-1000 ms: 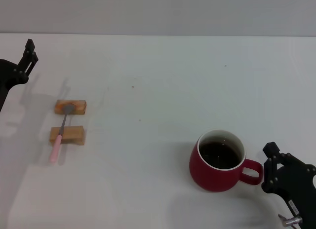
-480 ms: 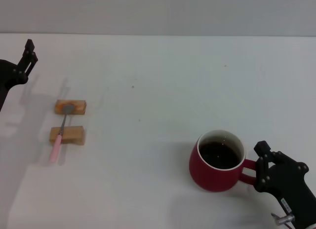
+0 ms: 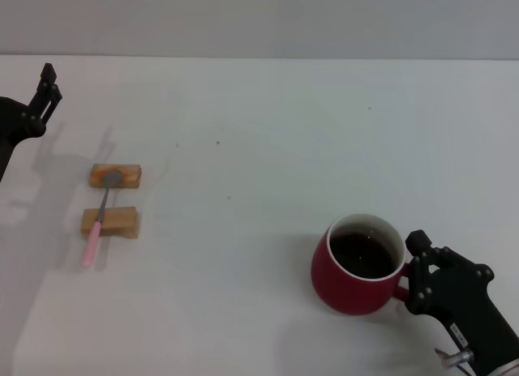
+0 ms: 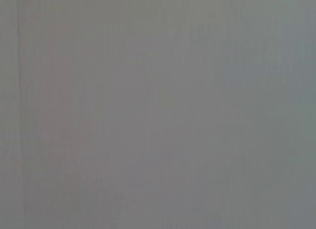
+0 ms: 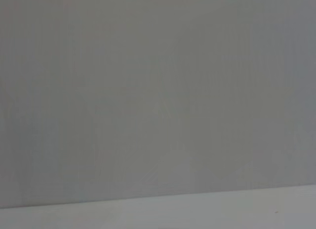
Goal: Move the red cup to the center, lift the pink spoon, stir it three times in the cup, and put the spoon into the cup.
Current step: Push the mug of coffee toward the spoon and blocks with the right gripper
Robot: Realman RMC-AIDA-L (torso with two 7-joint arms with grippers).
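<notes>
The red cup (image 3: 349,291) stands upright at the front right of the white table (image 3: 268,133) in the head view, with dark liquid inside. My right gripper (image 3: 412,272) is against the cup's right side, open, with its fingers above and below the handle, which it hides. The pink spoon (image 3: 99,222) lies far to the left across two wooden blocks, its metal bowl on the far block. My left gripper (image 3: 49,88) hangs at the far left edge, well behind the spoon. Both wrist views show only plain grey.
Two small tan wooden blocks (image 3: 116,175) (image 3: 109,222) carry the spoon at the left. The table's far edge meets a grey wall (image 3: 259,19) at the back. Bare white tabletop lies between the blocks and the cup.
My right gripper has slid left toward the cup and now covers the handle, which was in plain view a second ago. The cup, the spoon and the left arm have stayed put.
</notes>
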